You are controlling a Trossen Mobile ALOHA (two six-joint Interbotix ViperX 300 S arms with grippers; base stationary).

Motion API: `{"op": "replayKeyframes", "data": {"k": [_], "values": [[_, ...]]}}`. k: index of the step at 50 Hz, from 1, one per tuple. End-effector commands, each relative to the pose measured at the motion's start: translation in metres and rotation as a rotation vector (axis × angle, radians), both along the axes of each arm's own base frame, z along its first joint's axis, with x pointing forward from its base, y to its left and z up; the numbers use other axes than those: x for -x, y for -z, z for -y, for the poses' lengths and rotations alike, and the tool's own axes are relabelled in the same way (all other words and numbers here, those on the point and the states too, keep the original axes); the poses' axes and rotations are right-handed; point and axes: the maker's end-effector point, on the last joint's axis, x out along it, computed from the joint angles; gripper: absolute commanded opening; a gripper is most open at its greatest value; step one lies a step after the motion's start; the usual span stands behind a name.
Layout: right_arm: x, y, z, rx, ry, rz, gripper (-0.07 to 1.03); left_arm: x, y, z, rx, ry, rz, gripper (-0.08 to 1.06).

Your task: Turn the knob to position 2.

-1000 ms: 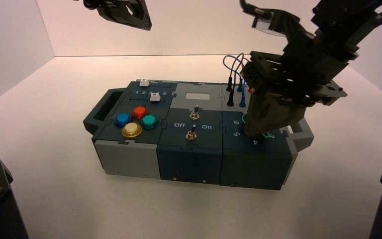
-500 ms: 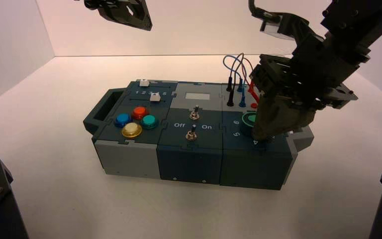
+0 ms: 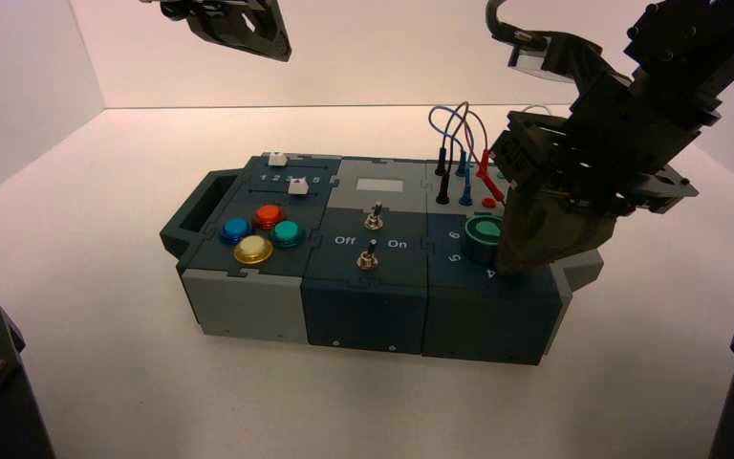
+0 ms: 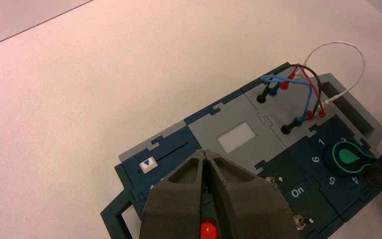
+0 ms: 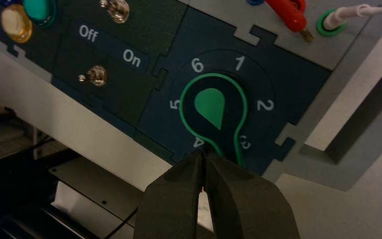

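Clenched, your right gripper [image 5: 204, 153] meets the knob's [image 5: 210, 107] tip, probably to push toward 2 [image 5: 265, 105]; your left gripper [image 4: 204, 153], clenched, idles above the box [image 3: 363, 311].

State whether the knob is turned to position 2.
Not at position 2: the knob points between 3 and 4.
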Motion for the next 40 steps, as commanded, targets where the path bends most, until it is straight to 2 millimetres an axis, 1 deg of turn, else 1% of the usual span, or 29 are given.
{"op": "replayKeyframes", "data": {"k": [1,8,22,40], "values": [[-0.006,-0.004,0.001,-0.006,0.016,0.012,-0.02,-0.005,-0.016,0.006,0.025,0.007,0.037,-0.03],[-0.008,-0.008,0.004,-0.013,0.027,0.015,-0.02,-0.005,-0.016,0.006,0.025,0.007,0.037,-0.03],[-0.017,-0.017,0.014,-0.025,0.081,0.033,-0.02,-0.005,-0.016,0.006,0.023,0.009,0.039,-0.03],[-0.020,-0.016,0.016,-0.015,0.086,0.032,-0.02,-0.005,-0.016,0.006,0.022,0.010,0.040,-0.03]]}}
